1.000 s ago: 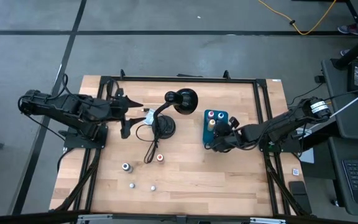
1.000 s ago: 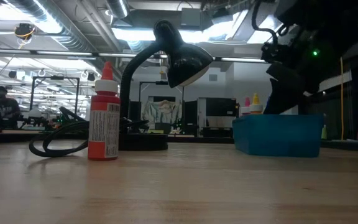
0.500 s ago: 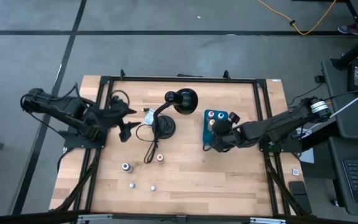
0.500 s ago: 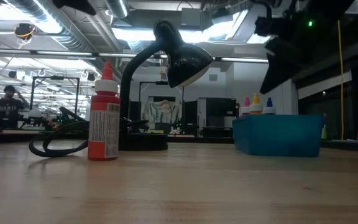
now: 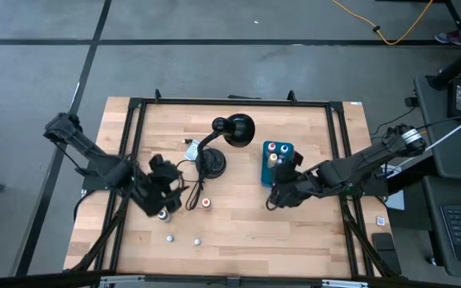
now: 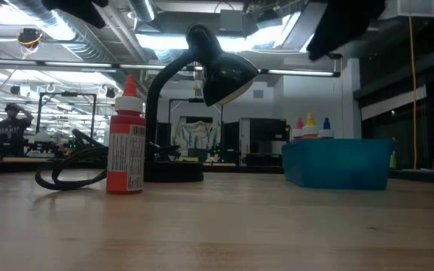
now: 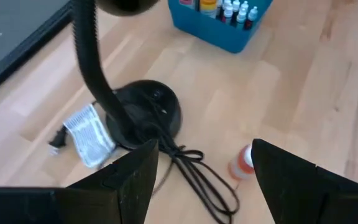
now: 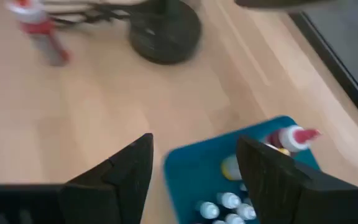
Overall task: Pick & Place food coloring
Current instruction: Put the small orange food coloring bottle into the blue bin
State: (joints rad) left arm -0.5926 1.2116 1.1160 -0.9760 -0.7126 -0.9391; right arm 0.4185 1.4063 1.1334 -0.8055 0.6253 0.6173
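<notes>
Looking down, we see both arms well above the wooden table [image 5: 238,240].
Left gripper [image 5: 163,194]: it sits over the near-left part of the table, just left of the lamp cord [image 5: 192,192]. From its wrist camera we see its two fingers [image 7: 135,180] spread apart with nothing between them.
Right gripper [image 5: 279,194]: it sits just off the near end of the teal box [image 5: 266,170]. Its wrist camera shows the fingers [image 8: 129,171] parted and empty, with the box below them.
Red bottle [image 5: 206,202]: it stands upright on the table near the lamp base [image 5: 212,164], between the two grippers; in the low view [image 6: 127,135] it is red with a white tip and a label.
Loose bottles: one sits right by the left gripper [image 5: 163,214], and two more stand nearer the table's front edge [image 5: 169,238] and [image 5: 197,240]; their colours are too small for us to tell.
Boxed bottles: several stand inside the teal box, and the low view shows pink [image 6: 299,124], yellow [image 6: 310,120] and blue [image 6: 326,123] caps above its rim.
Lamp [image 5: 234,130]: black, its head is toward the far side of the table, left of the box.
Background: we can probably make out a person [image 6: 11,124] far off in the room in the low view.
</notes>
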